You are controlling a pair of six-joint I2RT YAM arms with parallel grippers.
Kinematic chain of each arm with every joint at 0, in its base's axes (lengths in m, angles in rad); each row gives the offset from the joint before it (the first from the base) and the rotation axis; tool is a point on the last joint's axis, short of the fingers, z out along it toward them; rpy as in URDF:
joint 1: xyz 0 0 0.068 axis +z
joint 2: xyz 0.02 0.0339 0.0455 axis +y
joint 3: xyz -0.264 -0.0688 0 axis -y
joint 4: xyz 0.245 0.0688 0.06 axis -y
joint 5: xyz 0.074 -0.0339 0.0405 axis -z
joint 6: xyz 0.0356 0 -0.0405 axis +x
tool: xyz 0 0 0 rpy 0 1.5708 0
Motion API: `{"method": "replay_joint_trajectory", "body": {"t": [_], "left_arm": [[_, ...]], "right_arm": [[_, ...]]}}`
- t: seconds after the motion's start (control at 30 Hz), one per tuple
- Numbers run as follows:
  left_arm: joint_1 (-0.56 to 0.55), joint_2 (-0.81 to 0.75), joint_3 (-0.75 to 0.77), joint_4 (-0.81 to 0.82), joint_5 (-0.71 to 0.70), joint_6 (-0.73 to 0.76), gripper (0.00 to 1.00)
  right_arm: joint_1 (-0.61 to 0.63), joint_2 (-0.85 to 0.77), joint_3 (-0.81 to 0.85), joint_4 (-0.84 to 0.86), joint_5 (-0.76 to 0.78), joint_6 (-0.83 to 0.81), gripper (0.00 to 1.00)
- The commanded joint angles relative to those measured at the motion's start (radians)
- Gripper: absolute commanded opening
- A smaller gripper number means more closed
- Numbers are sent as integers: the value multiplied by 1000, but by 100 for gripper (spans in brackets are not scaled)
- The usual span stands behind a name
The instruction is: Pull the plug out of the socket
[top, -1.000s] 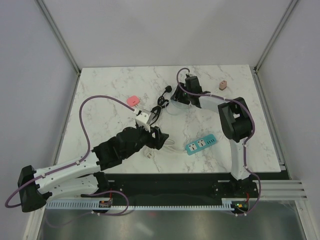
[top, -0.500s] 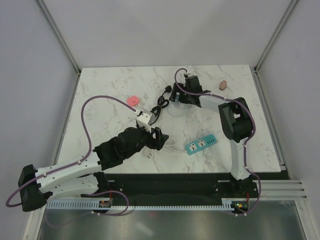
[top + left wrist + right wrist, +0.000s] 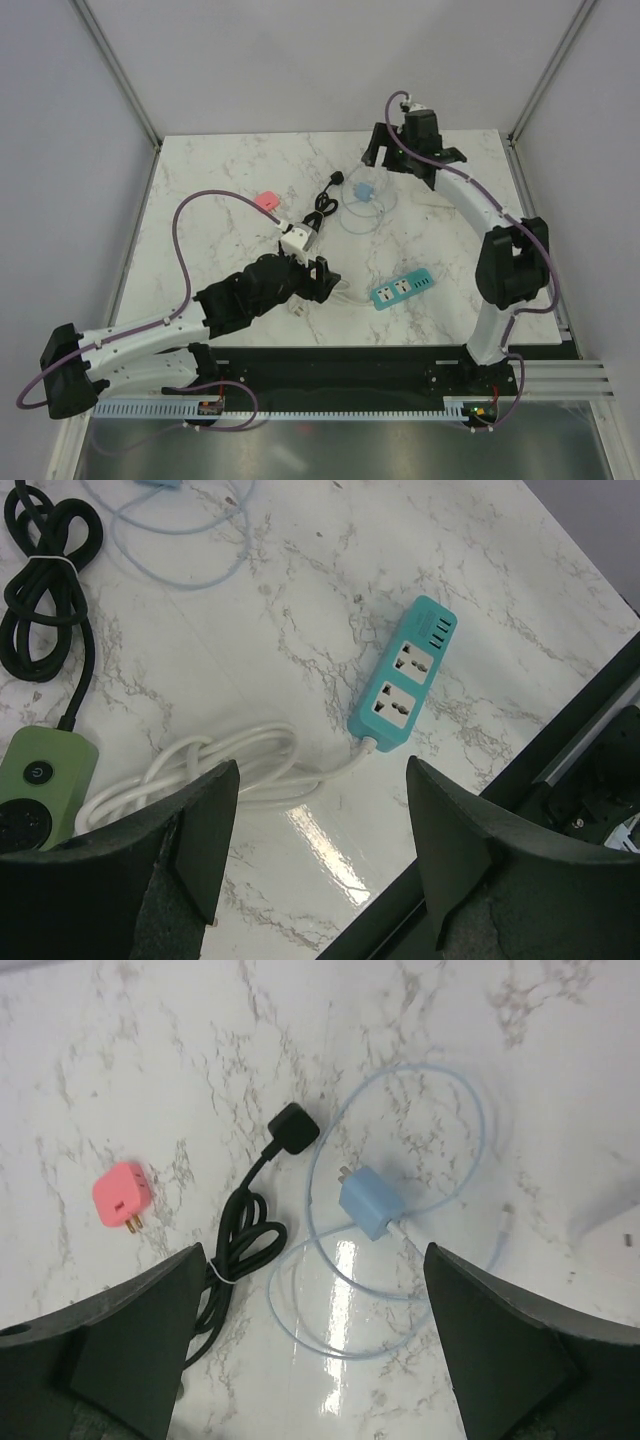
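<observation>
Socket (image 3: 45,790) cropped, half behind left claw (image 3: 320,767)

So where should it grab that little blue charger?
Probably the boxy body of the charger, from straight above, squeezing across its two plain sides: it lies flat, with prongs at one end and the cable leaving the other.

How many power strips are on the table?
3. The teal strip lies near the front edge; the green strip lies left of it, by the black cord. A white one lies at the right.
</observation>
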Motion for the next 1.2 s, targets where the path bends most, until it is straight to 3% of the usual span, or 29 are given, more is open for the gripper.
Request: {"method": "replay_joint_trajectory", "body": {"t": [0.0,0.23,0.37,0.47,0.87,1.17], "left_arm": [[1,7,16,43,9,-29,74],[3,28,26,43,29,-38,74],[1,47,39,43,50,-44,74],[3,53,45,43,58,-49,74],[3,80,75,43,62,-38,73],[3,65,74,43,46,-9,73]], "right_arm": [[-105,-119,-22,-51,1,49,98],[-280,-276,-347,115,-14,174,98],[-395,-348,-655,397,-118,366,98],[-436,-353,-770,631,-157,417,98],[-449,-124,-877,987,-113,540,89],[-452,11,-846,1041,-70,612,84]]}}
